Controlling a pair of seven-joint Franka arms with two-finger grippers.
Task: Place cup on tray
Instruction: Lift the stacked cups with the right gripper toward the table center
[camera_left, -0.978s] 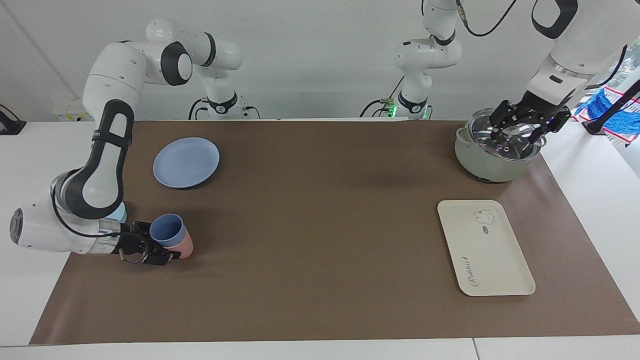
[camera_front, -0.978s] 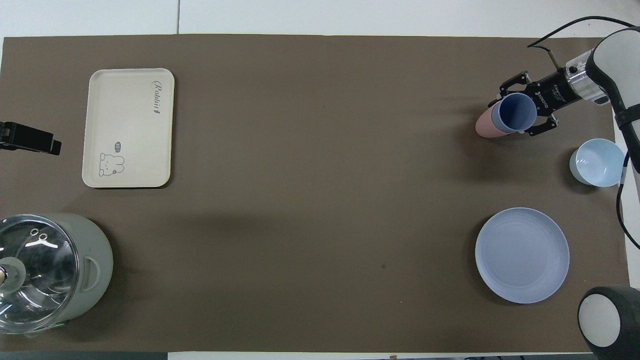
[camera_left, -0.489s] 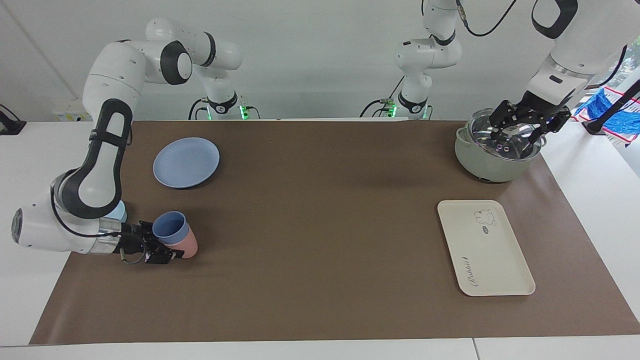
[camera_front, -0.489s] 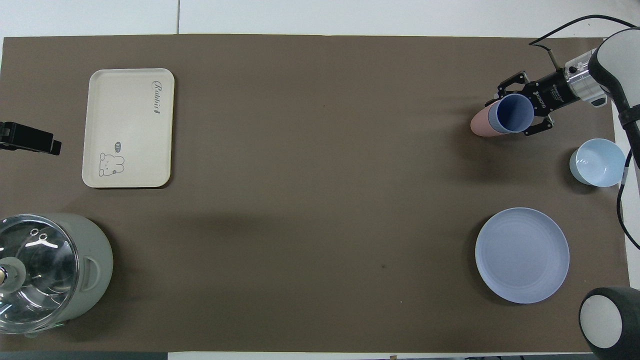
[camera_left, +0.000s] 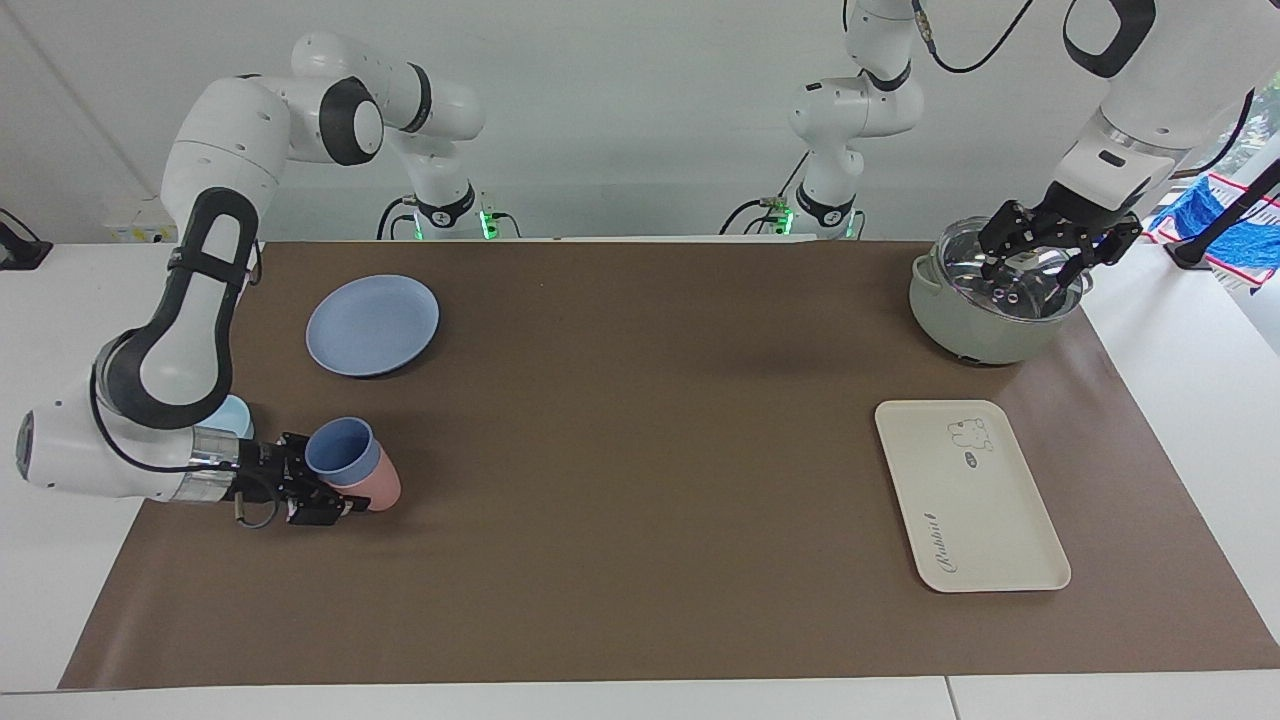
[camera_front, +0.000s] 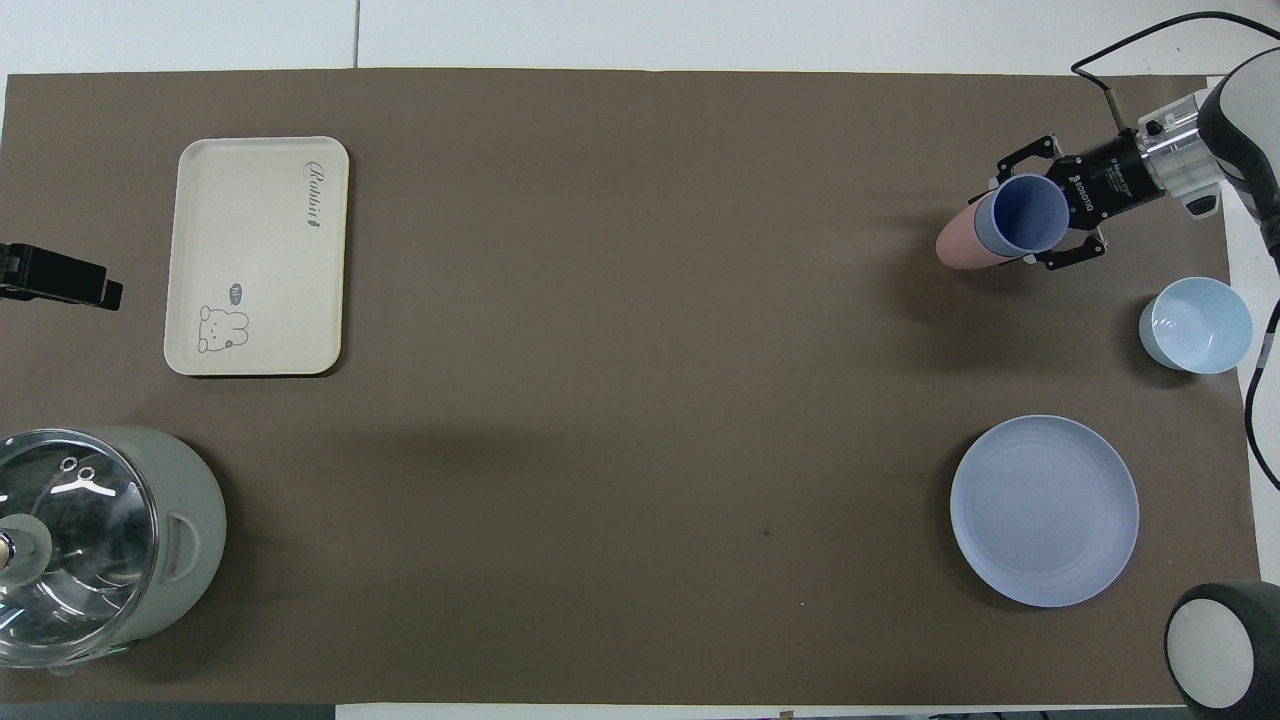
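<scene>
The right gripper (camera_left: 322, 487) is closed around the cup (camera_left: 338, 451), which is nested in the pink cup (camera_left: 378, 488) at the right arm's end; over the last second the pair is seen tilted further and shifted slightly, well apart from the tray (camera_left: 970, 495); separation is judged outstanding. The left gripper (camera_left: 1050, 253) waits high up near the tray, fingers spread

Counted: two cups, blue (camera_left: 338, 449) and pink (camera_left: 378, 488); one tray (camera_left: 970, 497); one plate (camera_left: 372, 325); one bowl (camera_front: 1195, 325); one lidded pot (camera_left: 990, 293).
</scene>
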